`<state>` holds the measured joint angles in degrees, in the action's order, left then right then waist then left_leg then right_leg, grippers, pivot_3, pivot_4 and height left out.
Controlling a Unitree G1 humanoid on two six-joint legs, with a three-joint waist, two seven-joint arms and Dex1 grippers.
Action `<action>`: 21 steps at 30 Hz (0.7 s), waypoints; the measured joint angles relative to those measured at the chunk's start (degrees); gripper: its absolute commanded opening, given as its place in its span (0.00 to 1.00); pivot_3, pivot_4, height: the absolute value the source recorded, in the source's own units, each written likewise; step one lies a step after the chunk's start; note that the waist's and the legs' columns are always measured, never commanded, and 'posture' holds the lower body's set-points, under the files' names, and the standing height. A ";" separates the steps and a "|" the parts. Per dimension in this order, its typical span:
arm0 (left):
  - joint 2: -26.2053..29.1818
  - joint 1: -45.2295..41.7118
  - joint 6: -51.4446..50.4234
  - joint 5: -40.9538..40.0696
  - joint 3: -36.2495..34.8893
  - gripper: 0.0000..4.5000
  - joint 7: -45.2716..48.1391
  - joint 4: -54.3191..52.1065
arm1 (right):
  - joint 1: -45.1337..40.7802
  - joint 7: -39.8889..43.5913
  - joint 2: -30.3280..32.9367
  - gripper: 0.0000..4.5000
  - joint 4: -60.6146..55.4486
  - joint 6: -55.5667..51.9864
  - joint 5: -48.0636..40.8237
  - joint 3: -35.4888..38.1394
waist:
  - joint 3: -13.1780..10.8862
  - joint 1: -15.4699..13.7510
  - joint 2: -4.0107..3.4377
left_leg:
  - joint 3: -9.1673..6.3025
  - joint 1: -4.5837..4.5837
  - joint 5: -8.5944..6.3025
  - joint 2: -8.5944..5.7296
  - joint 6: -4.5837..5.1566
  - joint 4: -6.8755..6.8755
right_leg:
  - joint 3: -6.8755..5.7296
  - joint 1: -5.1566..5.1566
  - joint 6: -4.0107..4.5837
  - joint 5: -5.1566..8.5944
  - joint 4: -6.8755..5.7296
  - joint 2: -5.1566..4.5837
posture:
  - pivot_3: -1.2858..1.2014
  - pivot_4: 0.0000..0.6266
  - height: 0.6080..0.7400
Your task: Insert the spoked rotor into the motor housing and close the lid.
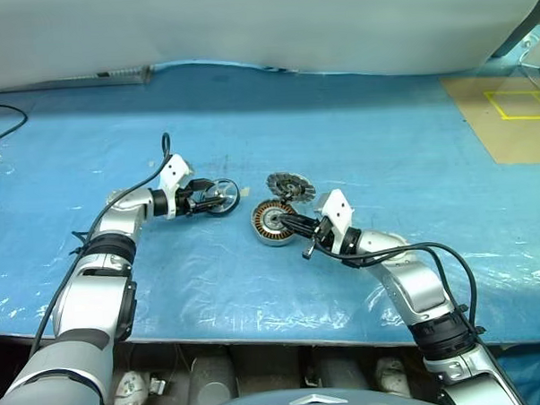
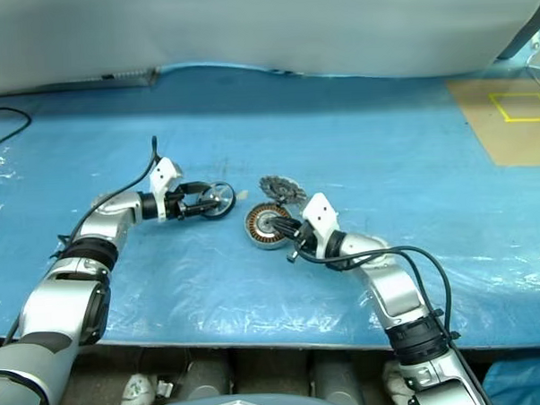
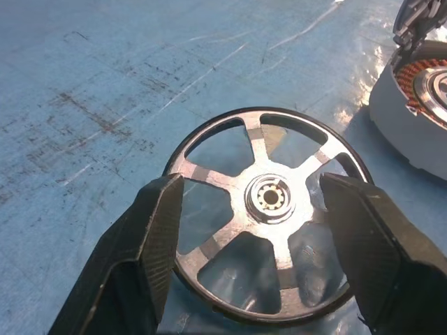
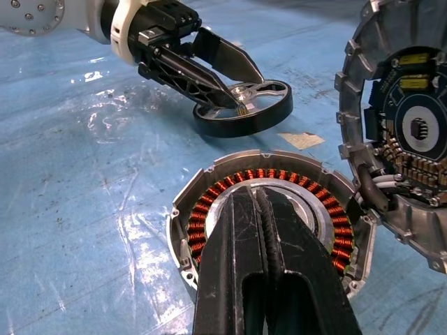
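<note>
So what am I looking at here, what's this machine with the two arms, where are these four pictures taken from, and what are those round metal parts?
It is a humanoid robot with two arms. Two pictures come from cameras in its head, looking down at a table covered in blue plastic sheet. The other two come from cameras on its wrists. The left gripper has its fingers either side of the spoked rotor, tilted off the sheet. The right gripper, shut, rests on the motor housing, a cup ringed with copper windings. Beside the housing, leaning, is the lid.

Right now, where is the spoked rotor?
The spoked rotor is tilted off the blue sheet, between the fingers of the left pincer and to the left of the motor housing.
</note>
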<state>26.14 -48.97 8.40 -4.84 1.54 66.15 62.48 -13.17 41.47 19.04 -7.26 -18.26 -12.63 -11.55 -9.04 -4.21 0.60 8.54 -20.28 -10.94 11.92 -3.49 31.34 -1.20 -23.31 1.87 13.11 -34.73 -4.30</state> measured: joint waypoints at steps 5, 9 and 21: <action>0.01 -0.01 0.52 2.01 1.42 0.73 -0.39 -0.25 | -0.21 -0.11 -0.34 0.00 0.11 0.00 0.03 -0.01 | 0.00 -0.06 0.00 | 0.00 0.13 0.00 0.01 0.00 0.00 | 0.00 0.10 0.01 0.01 0.00 -0.01 | 0.52 0.24 1.00; 0.02 -0.08 1.98 3.50 2.38 0.53 -1.70 -0.68 | -0.24 -0.28 -0.55 0.00 0.43 0.00 0.08 -0.01 | 0.00 -0.06 -0.01 | 0.01 0.24 0.00 0.00 0.00 0.01 | 0.02 0.23 0.02 0.01 -0.01 -0.02 | 0.52 0.24 1.00; 1.28 0.46 3.09 4.19 2.45 0.32 -2.54 -2.96 | -0.81 -0.33 -1.07 0.00 0.72 0.00 0.20 -0.32 | 0.04 -0.52 -0.06 | 0.01 0.28 0.00 -0.01 0.00 0.00 | 0.02 0.31 0.02 0.02 0.01 -0.06 | 0.52 0.24 1.00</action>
<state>27.43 -48.51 11.49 -0.65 3.99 63.61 59.51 -13.98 41.15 17.97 -6.53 -18.25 -12.43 -11.87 -9.00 -4.73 0.54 8.55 -20.00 -10.95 11.91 -3.48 31.34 -1.18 -23.00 1.89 13.13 -34.72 -4.36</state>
